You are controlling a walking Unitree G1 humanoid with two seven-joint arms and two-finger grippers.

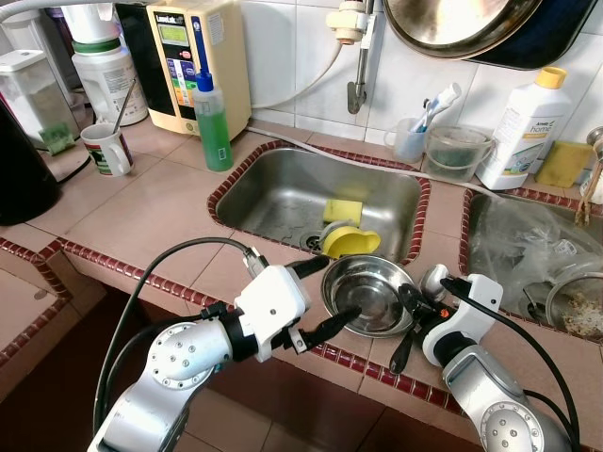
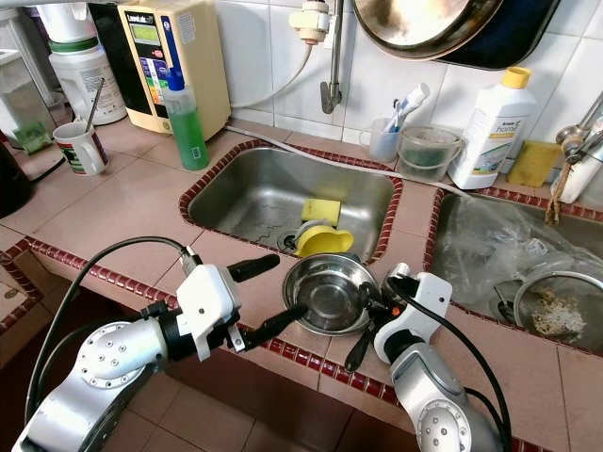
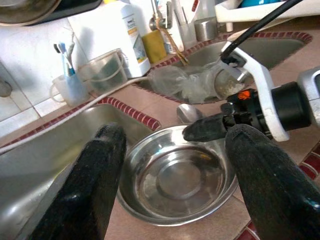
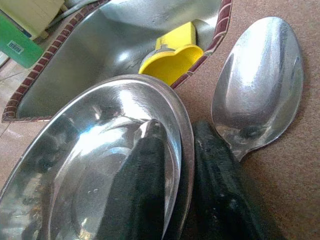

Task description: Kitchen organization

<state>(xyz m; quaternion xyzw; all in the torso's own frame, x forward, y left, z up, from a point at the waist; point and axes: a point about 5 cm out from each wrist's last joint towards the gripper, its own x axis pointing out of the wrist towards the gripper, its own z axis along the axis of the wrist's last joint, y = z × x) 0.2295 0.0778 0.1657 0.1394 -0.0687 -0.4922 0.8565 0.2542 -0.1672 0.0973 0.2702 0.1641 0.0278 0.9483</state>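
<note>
**Right gripper pinching steel bowl rim at the sink's edge**

A stainless steel bowl (image 1: pixel 367 296) is sitting on the tiled tabletop (image 1: pixel 141 212), just in front of the sink (image 1: pixel 283 193). The right gripper (image 4: pixel 182 185) is gripping its rim, one finger inside the bowl and one outside, clamped together on the metal. The left gripper (image 1: pixel 318 298) is hovering at the bowl's opposite side, its fingers (image 3: pixel 100 170) standing wide apart. A metal spoon (image 4: pixel 260 80) is lying just beside the bowl. A yellow cup (image 1: pixel 350 241) and a yellow sponge (image 1: pixel 343 208) are resting in the sink.
</note>
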